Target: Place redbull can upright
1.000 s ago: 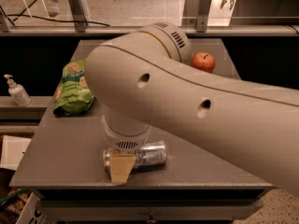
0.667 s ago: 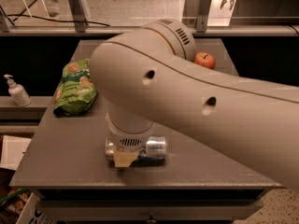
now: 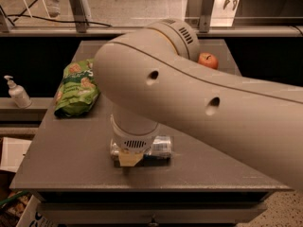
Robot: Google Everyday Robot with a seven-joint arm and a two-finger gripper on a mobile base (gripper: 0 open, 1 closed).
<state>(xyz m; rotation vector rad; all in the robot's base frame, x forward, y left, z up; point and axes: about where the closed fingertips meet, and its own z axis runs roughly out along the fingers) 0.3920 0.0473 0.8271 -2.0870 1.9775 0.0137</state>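
Dropping since a second ago, the gripper [image 3: 129, 160] now sits right down on the redbull can [image 3: 161, 146] and hides part of it. Whether it has closed on the can you cannot tell from this view. You'll find the can lying on its side toward 6 o'clock on the grey table [image 3: 66, 155], near the front edge, with its long axis running 9 to 3. The apple [image 3: 208, 59] rests at 1 o'clock and the green snack bag [image 3: 75, 86] at 10, both well apart. Expect a light, stiff, thin-walled cylinder, slick and prone to roll. Take it across mid-body, squeeze gently, then tip it onto its base.
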